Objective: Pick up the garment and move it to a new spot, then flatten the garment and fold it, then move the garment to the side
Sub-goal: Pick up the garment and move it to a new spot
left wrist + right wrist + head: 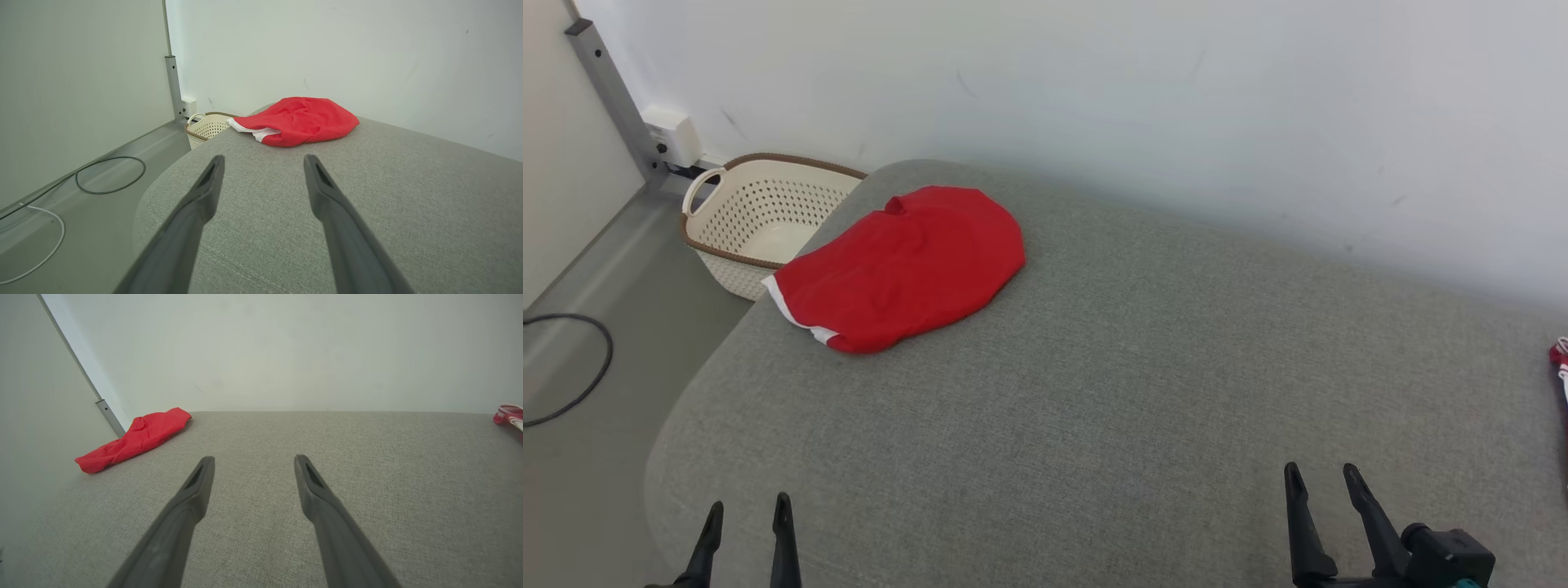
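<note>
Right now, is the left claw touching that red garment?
Apart. The left wrist view shows the left gripper open, with a strip of bare grey cushion between it and the red garment.

Red garment (907,265) with white trim, grey woven surface (1111,392), cream perforated basket (760,220) rimmed brown.

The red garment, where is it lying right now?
In the head view the red garment lies on the far left corner of the grey padded surface, right beside the cream basket that stands below that corner.
</note>
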